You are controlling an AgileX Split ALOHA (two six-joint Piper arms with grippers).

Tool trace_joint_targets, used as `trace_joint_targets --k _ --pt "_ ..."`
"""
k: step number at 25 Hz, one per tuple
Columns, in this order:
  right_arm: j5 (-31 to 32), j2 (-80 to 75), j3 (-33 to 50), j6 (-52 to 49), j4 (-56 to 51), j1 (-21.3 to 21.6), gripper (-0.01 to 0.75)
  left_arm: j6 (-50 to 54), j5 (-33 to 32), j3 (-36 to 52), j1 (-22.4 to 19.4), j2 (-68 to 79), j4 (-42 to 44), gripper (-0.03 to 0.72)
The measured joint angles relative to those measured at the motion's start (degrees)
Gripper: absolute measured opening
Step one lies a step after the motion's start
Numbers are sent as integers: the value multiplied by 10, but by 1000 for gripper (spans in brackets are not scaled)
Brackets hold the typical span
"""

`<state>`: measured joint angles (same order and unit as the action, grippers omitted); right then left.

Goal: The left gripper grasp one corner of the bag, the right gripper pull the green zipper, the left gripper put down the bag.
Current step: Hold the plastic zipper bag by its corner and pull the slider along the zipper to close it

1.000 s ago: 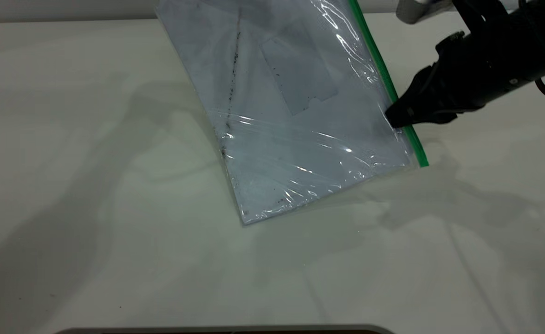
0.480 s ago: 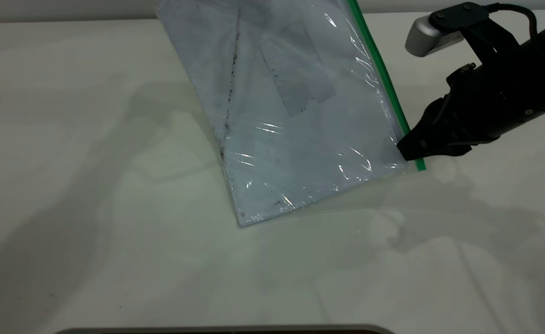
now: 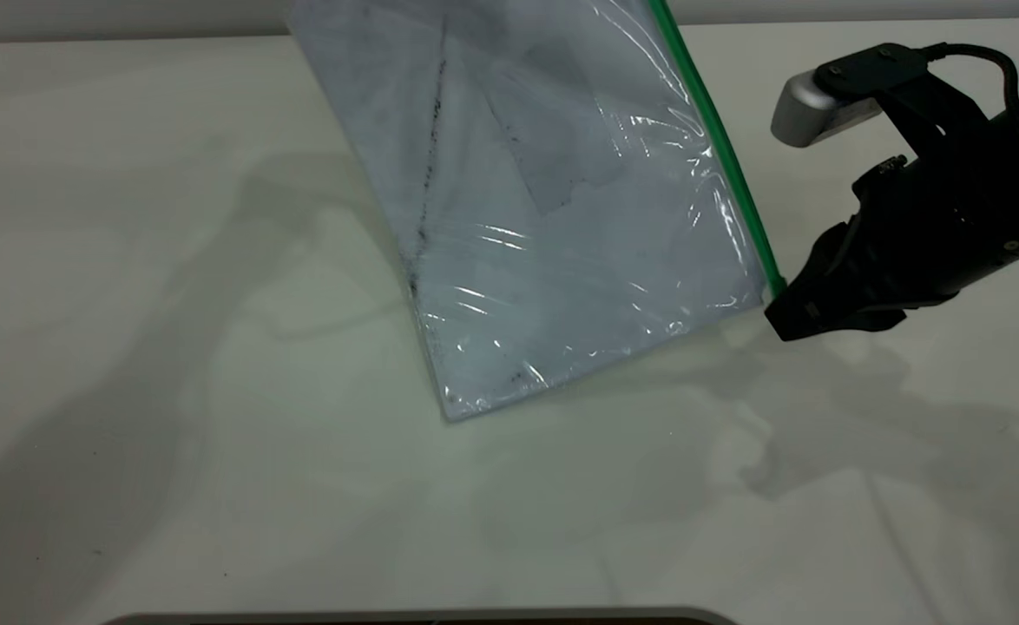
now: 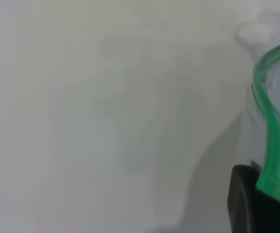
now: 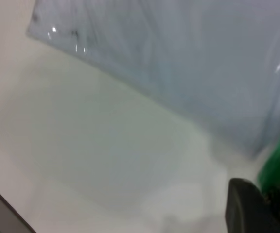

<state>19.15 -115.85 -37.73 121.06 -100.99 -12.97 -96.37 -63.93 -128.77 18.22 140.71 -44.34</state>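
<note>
right gripper (image 3: 779,319) at the lower end of the green zipper (image 3: 718,148)
zipper runs up toward frame top; right gripper seems closed on it, left gripper (image 4: 256,204) holds the bag (image 3: 527,200).

The bag (image 3: 553,217) hangs tilted above the desk (image 3: 171,347); the right end effector (image 3: 783,317) sits at its zipper edge's lower right corner.

Exterior looks down steeply; both wrist views share the bag (image 3: 544,217).
</note>
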Motion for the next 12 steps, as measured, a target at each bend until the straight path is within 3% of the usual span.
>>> trace_joint_targets --k 3,8,12 --pt "-2 0 1 0 -4 0 159 0 4 0 -4 0 3 52" --pt "-2 0 1 0 -16 0 382 4 -4 0 -4 0 4 52" --pt "-3 0 -5 -13 -17 0 518 47 -26 -1 -4 6 17 52"
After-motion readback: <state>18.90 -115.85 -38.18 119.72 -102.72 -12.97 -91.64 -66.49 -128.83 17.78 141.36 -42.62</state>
